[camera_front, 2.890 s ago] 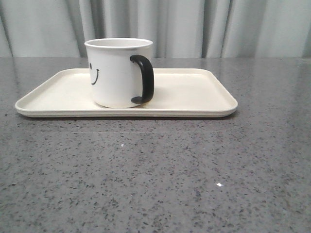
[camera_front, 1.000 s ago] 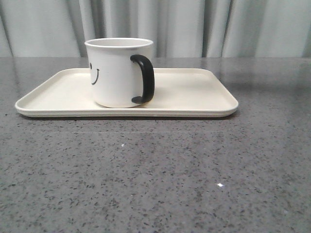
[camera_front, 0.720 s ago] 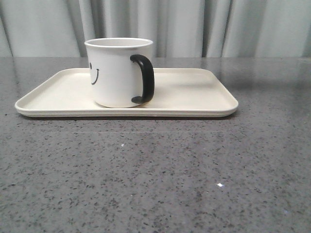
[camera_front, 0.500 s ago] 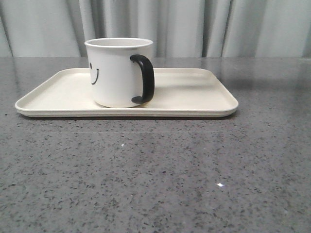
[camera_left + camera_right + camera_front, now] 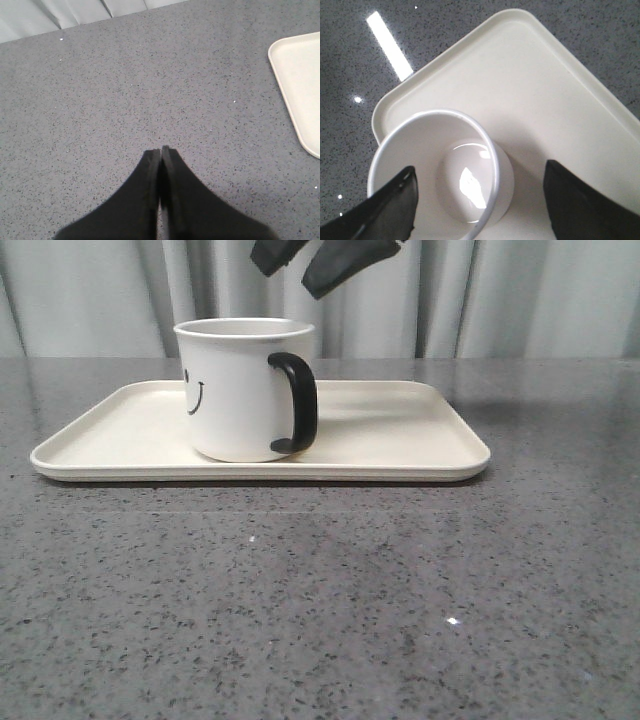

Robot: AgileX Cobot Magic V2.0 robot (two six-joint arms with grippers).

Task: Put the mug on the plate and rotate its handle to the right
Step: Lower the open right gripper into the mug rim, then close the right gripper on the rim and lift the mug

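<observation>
The right pincer [image 5: 300, 265] hangs above the mug [image 5: 240, 390], its two dark fingers spread wide and touching nothing. In the right wrist view one finger [image 5: 390, 207] lies over the mug's rim and the other [image 5: 585, 200] well out over the bare plate [image 5: 520, 85], with the open mouth of the mug between them. In the front view only the two fingertips show at the top of the picture, just over the mug's right side.

The left pincer [image 5: 160, 150] has its fingers pressed together, holding nothing, above bare grey speckled desk [image 5: 125, 90]; two rounded corners of the plate show beside it, apart from the fingers.

The mug stands upright on the plate, left of the plate's middle, with its inside empty and glossy. Its black handle [image 5: 296, 403] points toward the front edge of the desk and a little to the right. Part of the black smiley face [image 5: 192, 392] shows on the mug's left side. The plate lies flat on the desk toward the far edge, its long side running left to right, with grey curtains [image 5: 520, 300] behind it.
</observation>
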